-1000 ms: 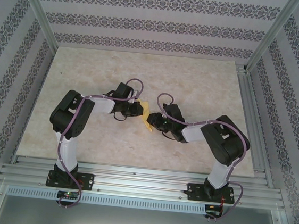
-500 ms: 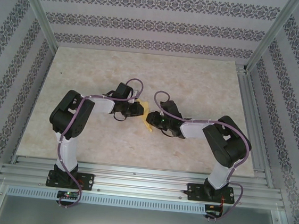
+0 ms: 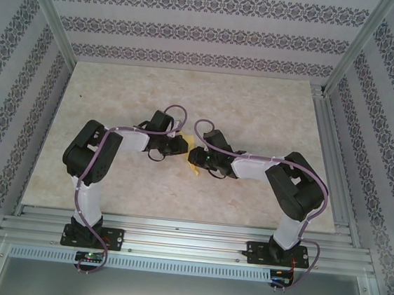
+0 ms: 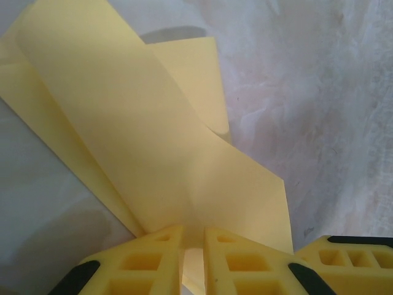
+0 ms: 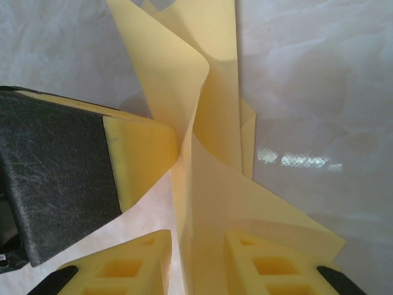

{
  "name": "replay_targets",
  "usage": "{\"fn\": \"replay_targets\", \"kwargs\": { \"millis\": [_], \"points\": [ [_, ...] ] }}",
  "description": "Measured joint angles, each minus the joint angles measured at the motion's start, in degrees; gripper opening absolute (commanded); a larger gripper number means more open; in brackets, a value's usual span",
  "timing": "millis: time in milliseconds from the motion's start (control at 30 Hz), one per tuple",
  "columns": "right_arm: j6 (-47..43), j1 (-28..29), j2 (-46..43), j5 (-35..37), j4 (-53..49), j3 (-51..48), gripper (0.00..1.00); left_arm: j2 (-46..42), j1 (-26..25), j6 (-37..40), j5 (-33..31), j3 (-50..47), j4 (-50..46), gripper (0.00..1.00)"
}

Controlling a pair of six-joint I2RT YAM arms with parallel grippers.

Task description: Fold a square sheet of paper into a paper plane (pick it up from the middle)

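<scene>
While the thin yellow folded paper sheet (image 3: 193,164) is lying on the pale marbled table (image 3: 257,111) in the top view, the left gripper (image 3: 183,147) is meeting it from nine o'clock and the right gripper (image 3: 199,159) from three o'clock.

In the left wrist view, the left gripper (image 4: 193,239) is clenching the sheet (image 4: 141,135), which is fanning toward eleven o'clock.

In the right wrist view, the right gripper (image 5: 198,246) is open around the sheet (image 5: 215,74), which is running toward twelve o'clock.
</scene>
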Motion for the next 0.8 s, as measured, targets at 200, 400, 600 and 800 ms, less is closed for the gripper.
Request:
{"fn": "replay_targets", "kwargs": {
  "millis": [200, 400, 600, 800],
  "points": [
    [-1.66, 1.33, 0.66, 0.2, -1.7, 1.55, 0.32, -0.52, 0.0, -0.28, 0.0, -0.26, -0.07, 0.18],
    [-2.62, 2.6, 0.66, 2.69, -4.81, 2.62, 0.34, -0.55, 0.0, -0.42, 0.0, -0.33, -0.07, 0.18],
    [-3.54, 4.33, 1.03, 5.81, -9.29, 5.05, 0.32, -0.55, 0.0, -0.44, 0.0, -0.33, -0.07, 0.18],
    [-3.56, 4.83, 2.91, 6.32, -10.03, 6.1, 0.26, -0.55, 0.0, -0.46, 0.04, -0.33, -0.09, 0.18]
  ]
}}
